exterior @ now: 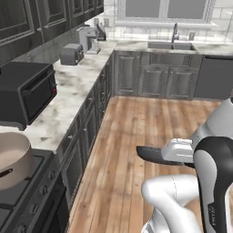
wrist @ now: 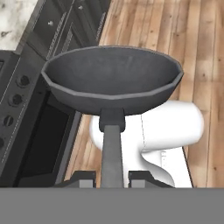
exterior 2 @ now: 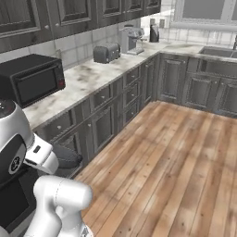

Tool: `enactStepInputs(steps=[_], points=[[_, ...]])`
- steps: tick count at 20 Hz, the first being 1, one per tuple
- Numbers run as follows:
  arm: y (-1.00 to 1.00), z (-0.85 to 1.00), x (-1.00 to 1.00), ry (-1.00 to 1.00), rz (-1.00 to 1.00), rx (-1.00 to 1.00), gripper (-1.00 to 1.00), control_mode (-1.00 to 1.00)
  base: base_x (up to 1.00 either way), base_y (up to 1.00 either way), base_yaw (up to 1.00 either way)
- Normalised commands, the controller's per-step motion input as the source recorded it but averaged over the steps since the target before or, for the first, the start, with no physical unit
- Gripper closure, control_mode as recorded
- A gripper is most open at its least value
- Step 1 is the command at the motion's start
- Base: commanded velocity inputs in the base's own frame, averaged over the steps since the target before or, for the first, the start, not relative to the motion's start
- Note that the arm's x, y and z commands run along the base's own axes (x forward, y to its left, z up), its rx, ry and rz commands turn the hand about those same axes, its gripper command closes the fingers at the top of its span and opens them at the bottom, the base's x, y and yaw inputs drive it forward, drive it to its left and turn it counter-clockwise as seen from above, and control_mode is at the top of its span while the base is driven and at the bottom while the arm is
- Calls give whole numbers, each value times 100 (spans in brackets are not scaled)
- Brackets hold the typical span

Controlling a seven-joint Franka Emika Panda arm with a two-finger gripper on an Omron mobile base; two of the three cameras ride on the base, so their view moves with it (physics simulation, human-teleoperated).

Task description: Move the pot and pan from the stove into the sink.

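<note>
The small dark grey pan (wrist: 111, 74) hangs in the air over the wooden floor, beside the stove's front. My gripper (wrist: 112, 178) is shut on its long thin handle. In the left base view the pan (exterior: 150, 154) sticks out left of my hand, and it also shows from the right (exterior 2: 69, 158). The large tan pot (exterior: 11, 159) stands on the stove (exterior: 20, 200) at the lower left, apart from the gripper. The grey sink (exterior: 170, 45) with its dark faucet (exterior: 175, 31) lies far across the room under the window.
A black toaster oven (exterior: 27, 91), a toaster (exterior: 71, 53) and a coffee machine (exterior: 88, 38) stand along the marble counter (exterior: 77, 86). Dark cabinets (exterior: 91, 118) line the left side. Open wooden floor (exterior: 136, 132) runs toward the sink. The stove's knobs (wrist: 15, 99) are close to the left of the pan.
</note>
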Motion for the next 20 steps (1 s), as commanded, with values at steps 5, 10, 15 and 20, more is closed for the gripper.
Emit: enactStepInputs(steps=[5,10,15,20], points=[[0,0,0,0,0,0,100,100,-4,-10,-6],[0,0,0,0,0,0,100,100,12,0,-1],[0,0,0,0,0,0,100,100,65,0,-5],[0,0,0,0,0,0,100,100,87,0,-8]])
